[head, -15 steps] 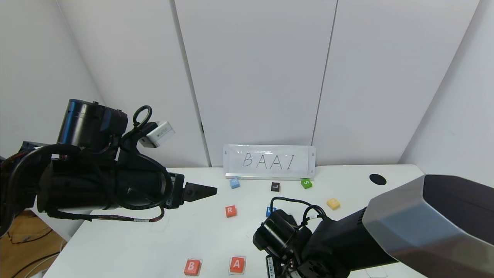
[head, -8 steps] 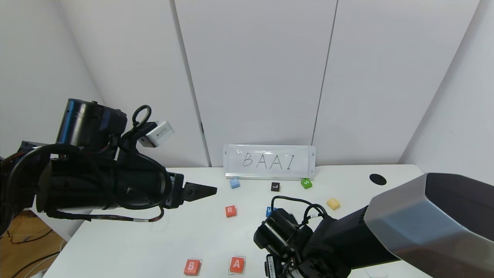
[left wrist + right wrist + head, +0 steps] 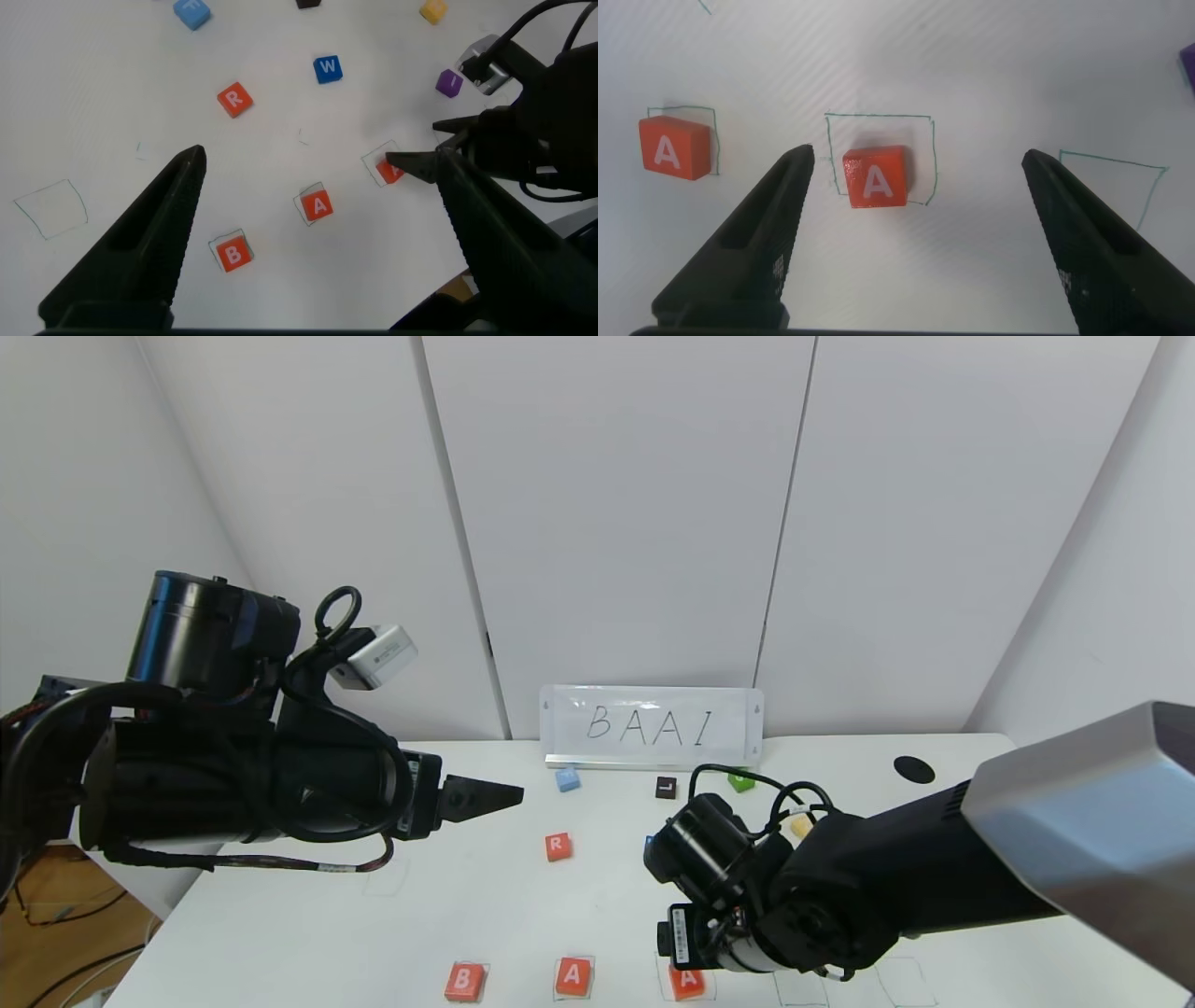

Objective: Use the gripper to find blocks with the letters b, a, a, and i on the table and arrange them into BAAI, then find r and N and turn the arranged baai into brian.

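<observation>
Along the near edge of the bench (image 3: pixel 280 933) the blocks now read B (image 3: pixel 465 980), A (image 3: pixel 573 977), A (image 3: pixel 687 980). The 2nd A wasn't visible a sec ago; it now sits free in its green square (image 3: pixel 878 155), a bit skewed. So 3 of 4 letters look placed, I'd say; purple I (image 3: pixel 449 82) comes next, lying farther back twd the right side. r (image 3: pixel 557 846) waits mid-bench, untouched.

Right gripper (image 3: pixel 915 233) has lifted off & pulled back a little, hovering just above the 2nd A, fingers wide apart, nothing held, wrist angled down. Left gripper (image 3: pixel 485 797) hangs over the left part of the bench, arm roughly level, fingers apart & empty, barely shifted, idle.
</observation>
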You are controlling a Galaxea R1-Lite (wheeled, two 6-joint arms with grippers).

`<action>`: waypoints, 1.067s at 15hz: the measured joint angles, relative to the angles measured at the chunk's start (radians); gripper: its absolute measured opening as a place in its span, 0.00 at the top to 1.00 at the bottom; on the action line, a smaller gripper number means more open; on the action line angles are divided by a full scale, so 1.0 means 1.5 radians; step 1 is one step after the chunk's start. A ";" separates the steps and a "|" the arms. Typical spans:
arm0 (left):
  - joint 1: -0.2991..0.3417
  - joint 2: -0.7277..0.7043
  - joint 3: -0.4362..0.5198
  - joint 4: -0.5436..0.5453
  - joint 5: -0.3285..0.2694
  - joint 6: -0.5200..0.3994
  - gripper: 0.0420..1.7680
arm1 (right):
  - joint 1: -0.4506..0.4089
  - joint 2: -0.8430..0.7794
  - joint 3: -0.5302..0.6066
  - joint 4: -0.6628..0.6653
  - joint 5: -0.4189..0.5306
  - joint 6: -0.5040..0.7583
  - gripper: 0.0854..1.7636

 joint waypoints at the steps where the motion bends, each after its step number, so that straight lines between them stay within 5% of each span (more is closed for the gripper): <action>1: 0.000 -0.001 0.000 0.000 0.000 0.000 0.03 | -0.007 -0.007 -0.016 0.032 0.000 0.010 0.08; 10: 0.000 -0.007 -0.002 0.006 -0.001 0.000 0.03 | -0.104 -0.027 -0.154 0.259 -0.004 0.198 0.05; 16: -0.002 -0.008 -0.002 0.007 -0.001 0.000 0.03 | -0.157 -0.026 -0.130 0.282 -0.003 0.257 0.04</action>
